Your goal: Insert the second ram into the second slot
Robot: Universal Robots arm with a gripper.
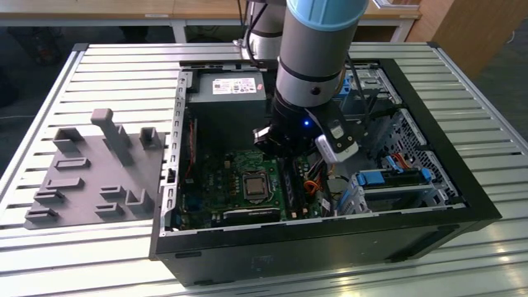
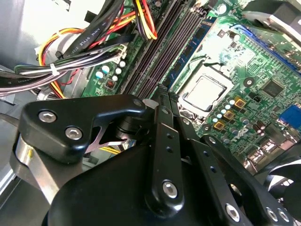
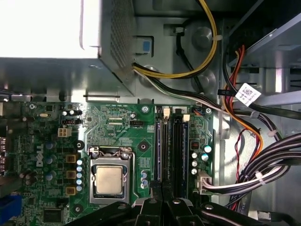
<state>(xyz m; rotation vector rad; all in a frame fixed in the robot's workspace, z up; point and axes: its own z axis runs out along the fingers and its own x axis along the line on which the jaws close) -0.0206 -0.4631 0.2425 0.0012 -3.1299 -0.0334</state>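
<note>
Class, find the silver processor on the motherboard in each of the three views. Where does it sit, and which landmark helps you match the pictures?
Exterior view: the processor sits mid-motherboard, towards the exterior view's left of the arm.
Second wrist view: the processor lies beside the memory slots.
First wrist view: the processor lies beside the same slots.
Shared landmark: the memory slots running alongside it.

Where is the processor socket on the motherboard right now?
In the first wrist view the processor socket sits on the green motherboard, beside the memory slots, with the gripper close by.
</note>
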